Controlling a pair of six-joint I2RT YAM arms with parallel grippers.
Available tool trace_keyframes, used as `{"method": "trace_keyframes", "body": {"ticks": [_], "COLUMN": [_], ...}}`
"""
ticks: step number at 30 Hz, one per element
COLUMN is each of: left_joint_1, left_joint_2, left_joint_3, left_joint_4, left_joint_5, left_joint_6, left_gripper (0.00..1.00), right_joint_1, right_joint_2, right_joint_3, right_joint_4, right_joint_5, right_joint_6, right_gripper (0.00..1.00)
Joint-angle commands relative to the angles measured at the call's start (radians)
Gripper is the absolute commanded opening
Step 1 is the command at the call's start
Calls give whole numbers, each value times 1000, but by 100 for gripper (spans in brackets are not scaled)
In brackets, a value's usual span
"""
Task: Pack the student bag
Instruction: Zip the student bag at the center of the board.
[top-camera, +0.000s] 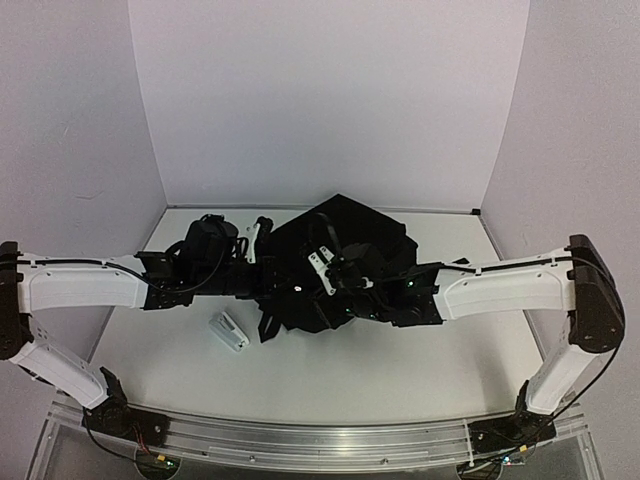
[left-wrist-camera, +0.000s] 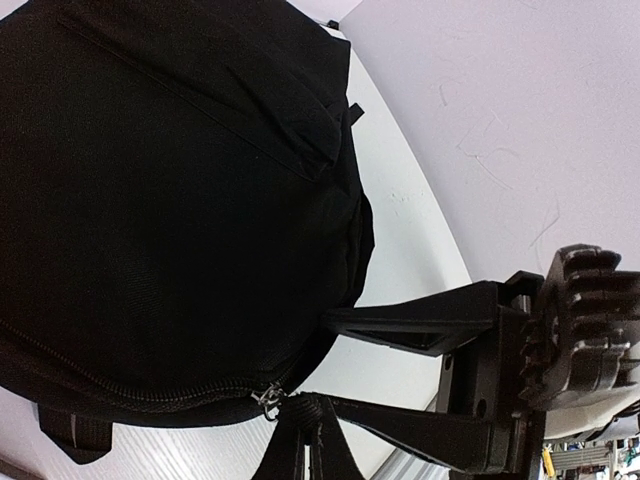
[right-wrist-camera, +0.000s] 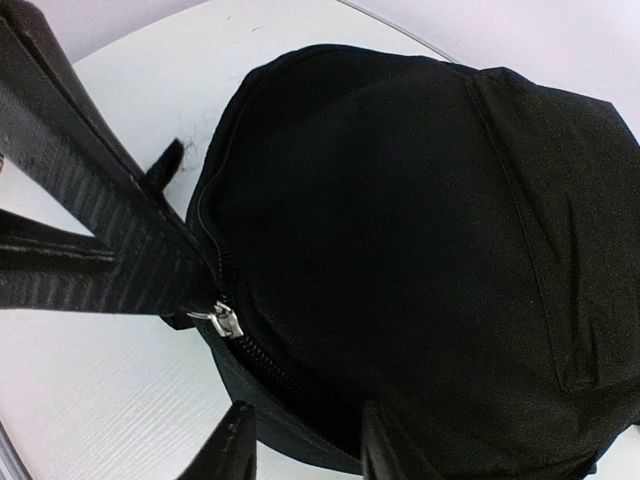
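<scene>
The white table (top-camera: 350, 385) is carrying the student bag (top-camera: 352, 228), a large soft black fabric backpack. The bag is lying slumped in the middle of the table's far half, with both arms reaching in over it from either side. The left gripper (right-wrist-camera: 200, 292), black with ribbed fingers, is sitting with its fingers pressed together at the bag's zipped edge. It is gripping the zip pull there, though I cannot tell whether a fold of cloth is lying between them. The right gripper (right-wrist-camera: 310, 452) is hovering over the same edge with its fingers standing apart and black cloth showing in the gap. A small pale oblong object (top-camera: 228, 330), too small to identify, is lying on the table just on the near side of the bag. The step in hand is looking like opening the bag. The small silver metal zip pull (right-wrist-camera: 226, 321) is sitting outside the right fingers, held in the left gripper's tips. To do this well, the right gripper should be lining up with the bag's edge until the cloth is lying squarely between its pads. It should then be closing on cloth rather than metal, and holding the edge taut while the left is drawing the pull along the curved zip track.
</scene>
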Motion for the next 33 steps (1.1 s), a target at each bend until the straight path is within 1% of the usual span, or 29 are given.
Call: {"method": "trace_keyframes", "body": {"ticks": [1,3,5,10,17,22,27,33], "left_joint_1": [6,8,18,53,110,150,175,221], "left_joint_2": [-54,-65,-80,-120,-110,-115,-161,-162], "left_joint_3": [24,21,14,12,59,83,96,133], "left_joint_4": [53,37,28,12,-24,-29,-30,-133], "left_joint_5": [-13,-46,-71,-75,-9,19,59,101], "left_joint_6": [-5,-5,-2,14,50,77,121,165], "left_gripper": [0,0,0,0,0,0,0,0], "right_joint_1": [3,6,8,9,9,10,9,9], "right_joint_2": [23,4,-26,-125,-225,-247,-266,-258], "right_joint_3": [30,19,-2,-88,-174,-193,-203,-211], "right_joint_4": [8,12,15,14,2,-14,-17,-17], "right_joint_5": [36,48,56,69,94,149,187,214], "right_joint_6": [-17,-8,8,65,128,163,204,232], "right_gripper": [18,3,0,0,0,0,0,0]}}
